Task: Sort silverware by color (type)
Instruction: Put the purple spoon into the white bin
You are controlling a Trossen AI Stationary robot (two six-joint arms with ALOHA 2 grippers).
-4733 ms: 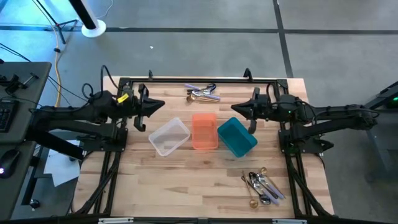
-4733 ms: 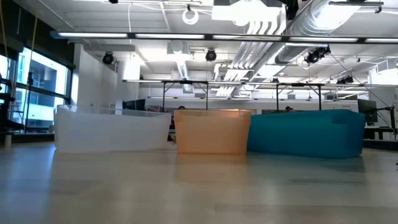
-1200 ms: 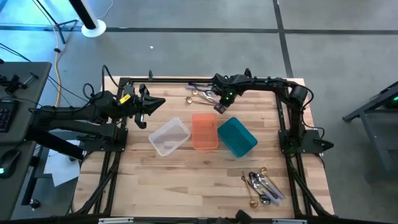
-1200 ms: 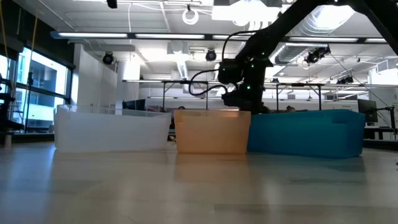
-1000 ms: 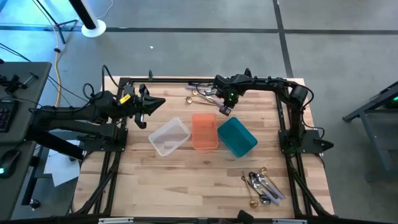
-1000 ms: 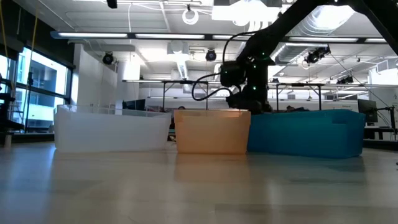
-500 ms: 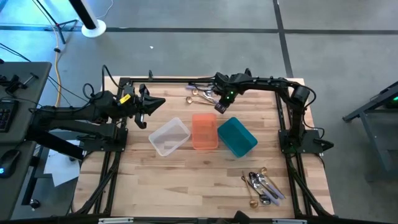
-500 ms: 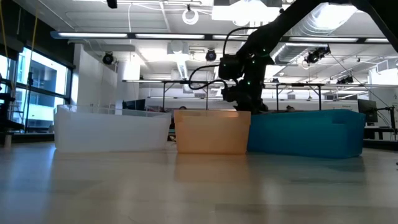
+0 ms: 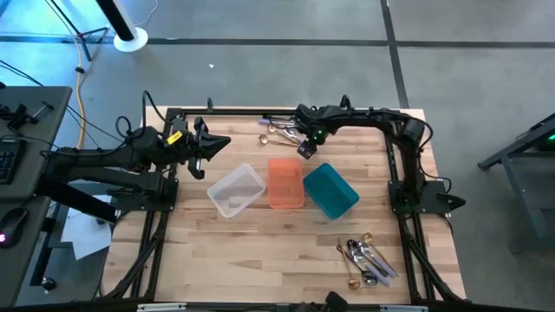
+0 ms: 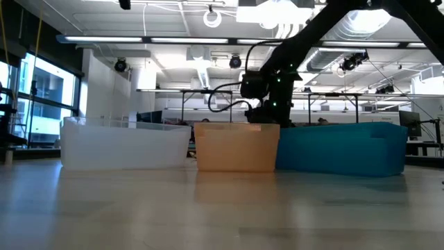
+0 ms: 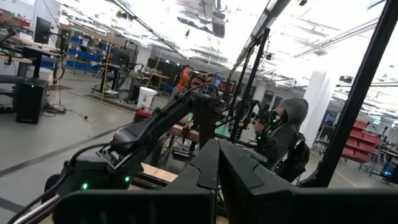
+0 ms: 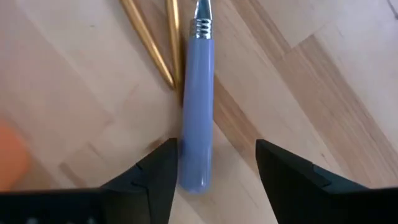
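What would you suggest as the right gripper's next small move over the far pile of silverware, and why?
Probably lower and close. The right gripper stands open, its fingers either side of the blue handle lying on the table beside two gold handles, nothing held yet.

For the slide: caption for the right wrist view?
Right gripper open over a lavender-handled utensil beside two gold handles on the wood table.

Counted three bins: one clear (image 9: 235, 191), one orange (image 9: 284, 182), one teal (image 9: 330, 191). Saw two silverware piles (image 9: 282, 131) (image 9: 366, 258); pieces too small for counting.
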